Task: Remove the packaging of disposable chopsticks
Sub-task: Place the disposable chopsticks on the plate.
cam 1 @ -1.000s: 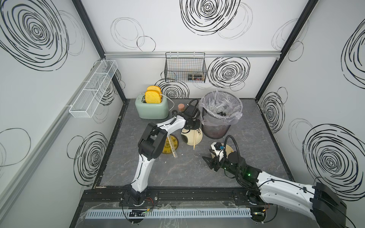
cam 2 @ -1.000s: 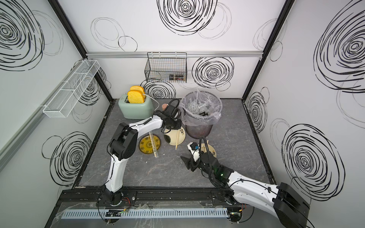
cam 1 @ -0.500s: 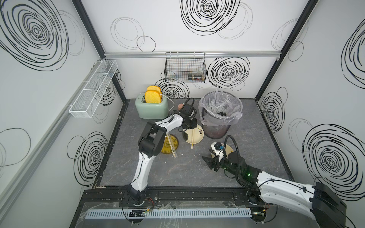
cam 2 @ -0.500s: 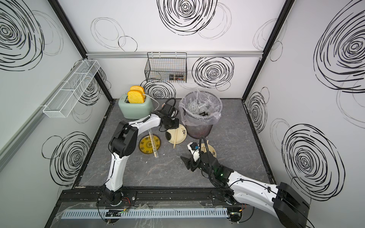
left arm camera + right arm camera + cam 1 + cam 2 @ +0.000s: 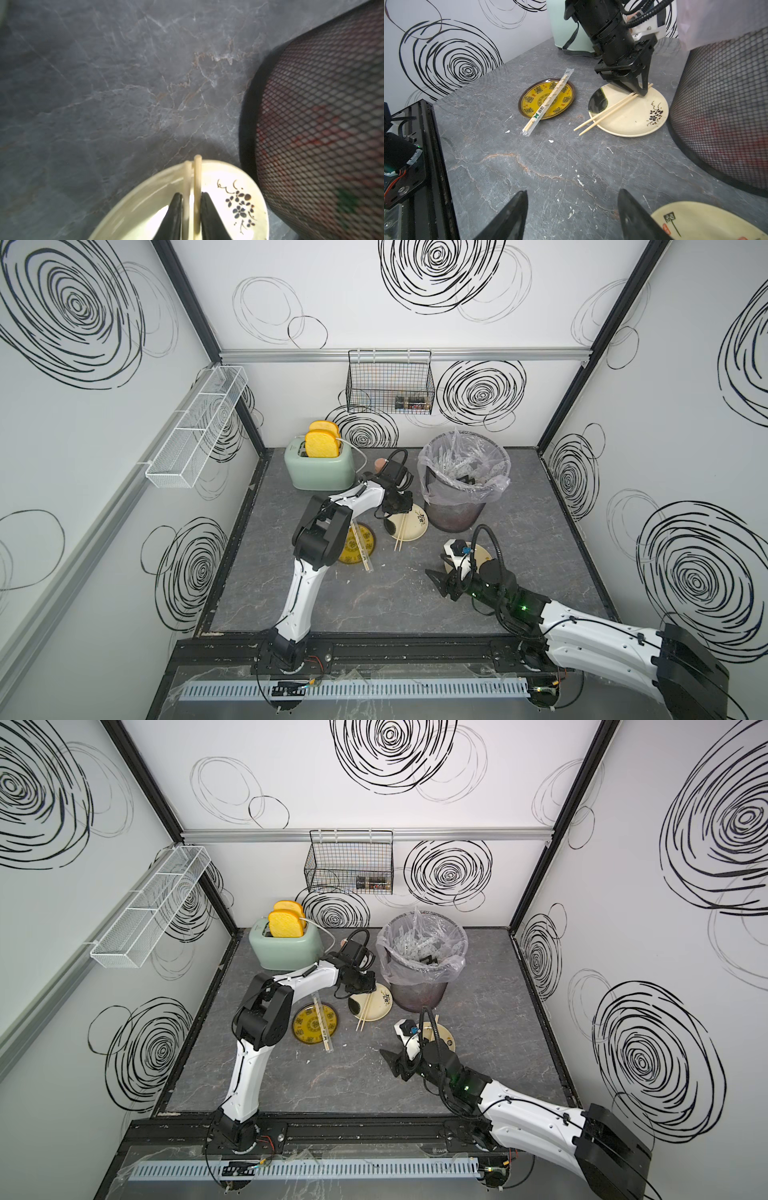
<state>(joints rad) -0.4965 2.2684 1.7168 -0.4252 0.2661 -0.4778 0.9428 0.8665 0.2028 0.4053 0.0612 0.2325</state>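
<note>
The left gripper (image 5: 190,196) is set astride a bare pair (image 5: 197,174) of chopsticks on the cream plate (image 5: 145,199); whether the sticks are pinched or freed cannot be told, while the right gripper (image 5: 573,191) is spread wide and empty over the table (image 5: 550,166). If the left jaws are lifted while clinging, the pair, overhanging the rim, is likely to be dragged off. The sticks between the jaws are shown in both wrist views, and the unopened sleeve (image 5: 548,99) across the yellow plate (image 5: 527,99) is missed in the left one but shown in the right wrist view.
</note>
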